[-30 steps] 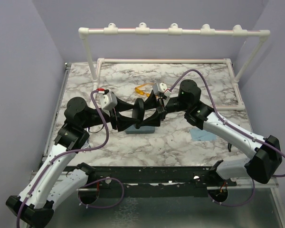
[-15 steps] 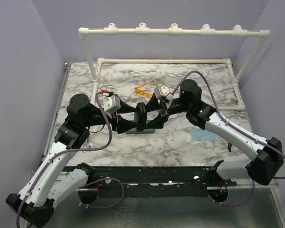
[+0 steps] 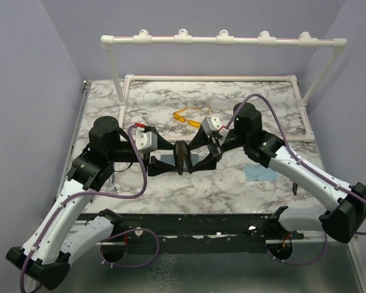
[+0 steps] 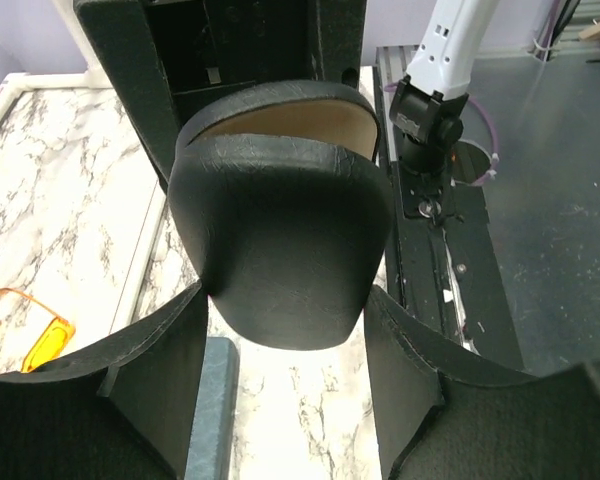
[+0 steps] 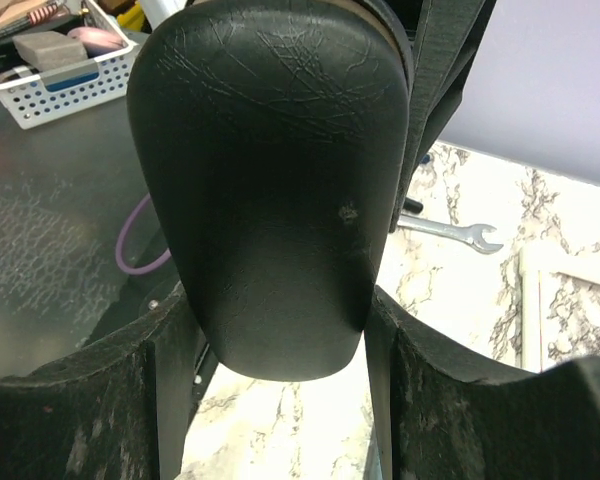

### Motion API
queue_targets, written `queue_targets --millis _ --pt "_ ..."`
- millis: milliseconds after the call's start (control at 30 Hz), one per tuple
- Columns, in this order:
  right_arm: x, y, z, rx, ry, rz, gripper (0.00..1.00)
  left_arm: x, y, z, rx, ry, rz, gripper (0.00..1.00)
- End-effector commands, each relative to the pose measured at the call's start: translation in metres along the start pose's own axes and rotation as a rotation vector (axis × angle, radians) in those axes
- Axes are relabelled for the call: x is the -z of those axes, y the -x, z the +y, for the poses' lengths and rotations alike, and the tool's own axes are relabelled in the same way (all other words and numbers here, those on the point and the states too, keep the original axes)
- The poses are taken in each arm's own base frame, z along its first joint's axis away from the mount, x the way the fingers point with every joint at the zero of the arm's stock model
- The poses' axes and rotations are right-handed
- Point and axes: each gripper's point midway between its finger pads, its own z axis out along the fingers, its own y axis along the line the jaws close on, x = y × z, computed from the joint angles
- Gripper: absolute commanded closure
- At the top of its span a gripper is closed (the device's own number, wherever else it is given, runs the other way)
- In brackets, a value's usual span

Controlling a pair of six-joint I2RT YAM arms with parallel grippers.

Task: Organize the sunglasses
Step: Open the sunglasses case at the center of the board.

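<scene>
Above the middle of the surface (image 3: 232,183), both arms share one black oval case (image 3: 182,157).
The left pincer (image 4: 285,300) and right pincer (image 5: 278,300) each clamp a shell of it, and tan lining shows in the gap. The yellow-orange sunglasses (image 3: 185,116) lie loose just behind; the dark pair I cannot find. I'd have one arm hold the case steady, mouth up, and free the other to fetch the glasses.

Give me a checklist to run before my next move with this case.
1. Grip of left gripper on the black case: ok.
2. Grip of right gripper on its other side: ok.
3. Lid parted, tan lining showing: ok.
4. The yellow sunglasses lying free beyond the case: ok.
5. Location of the dark sunglasses: cannot tell, not in view.
6. The grey-blue case clear of the fingers: ok.
</scene>
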Motion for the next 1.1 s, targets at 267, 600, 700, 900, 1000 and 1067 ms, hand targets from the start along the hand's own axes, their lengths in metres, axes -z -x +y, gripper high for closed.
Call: queue_targets --millis 267,600,700,900,1000,1067 --pt "0.007 0.013 0.057 -0.085 0.158 -0.077 0.94 0.008 -0.002 0.029 -0.107 0.109 0.057 1.0" --pt "0.007 0.012 0.054 -0.118 0.099 -0.071 0.95 0.016 -0.016 0.041 -0.153 0.175 0.125 1.0" --pt "0.006 0.013 0.036 -0.161 -0.016 -0.093 0.96 0.017 -0.015 0.04 -0.15 0.179 0.123 1.0" --pt "0.007 0.004 0.006 -0.247 -0.178 -0.112 0.96 0.028 -0.02 0.043 -0.174 0.242 0.174 0.87" --pt "0.012 0.002 0.0 -0.256 -0.214 -0.112 0.96 0.039 -0.036 0.05 -0.195 0.294 0.265 0.71" --pt "0.015 0.002 -0.006 -0.26 -0.248 -0.115 0.97 0.043 -0.049 0.046 -0.197 0.271 0.318 0.61"
